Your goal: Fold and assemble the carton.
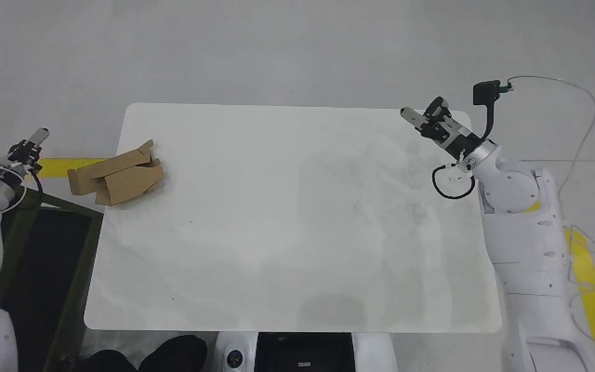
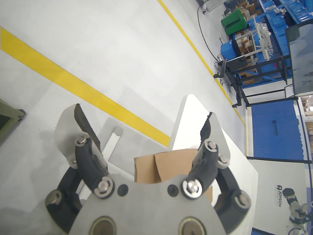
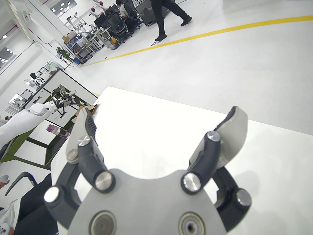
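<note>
At the far-left corner of the tabletop (image 1: 297, 232) lies the carton (image 1: 116, 175), brown cardboard, partly folded. Left gripper (image 2: 144, 113) hangs off the left edge, near the carton but apart from it, jaws wide. Right gripper (image 3: 160, 112) sits over the far-right corner, jaws wide.

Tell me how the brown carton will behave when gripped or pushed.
The carton looks like thin cardboard with loose flaps raised, so it is probably light and likely to flex at its creases. Lying low on the smooth table, it should slide rather than roll. It sits by the table's corner, so an outward push might drop it.
</note>
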Robot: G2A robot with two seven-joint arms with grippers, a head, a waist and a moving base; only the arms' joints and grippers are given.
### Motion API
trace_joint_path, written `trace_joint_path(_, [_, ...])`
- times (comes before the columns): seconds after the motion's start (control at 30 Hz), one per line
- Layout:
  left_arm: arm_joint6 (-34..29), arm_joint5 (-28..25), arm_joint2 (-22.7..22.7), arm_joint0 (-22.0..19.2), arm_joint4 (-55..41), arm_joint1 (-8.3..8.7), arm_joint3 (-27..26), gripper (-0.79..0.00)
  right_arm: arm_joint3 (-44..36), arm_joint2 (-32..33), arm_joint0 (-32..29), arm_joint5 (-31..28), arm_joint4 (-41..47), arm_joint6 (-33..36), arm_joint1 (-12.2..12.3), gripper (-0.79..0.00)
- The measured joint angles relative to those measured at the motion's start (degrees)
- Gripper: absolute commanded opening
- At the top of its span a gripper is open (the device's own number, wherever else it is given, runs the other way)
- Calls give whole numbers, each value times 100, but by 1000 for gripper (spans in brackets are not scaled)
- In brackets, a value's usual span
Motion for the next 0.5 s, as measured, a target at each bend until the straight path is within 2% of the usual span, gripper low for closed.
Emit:
trace_joint_path(0.3, [-409, 189, 158, -9, -261, -167, 198, 0, 0, 0, 0, 0, 0, 0, 0, 0])
trace_joint_path(0.5, [-757, 132, 207, 25, -589, -282, 225, 0, 0, 0, 0, 0, 0, 0, 0, 0])
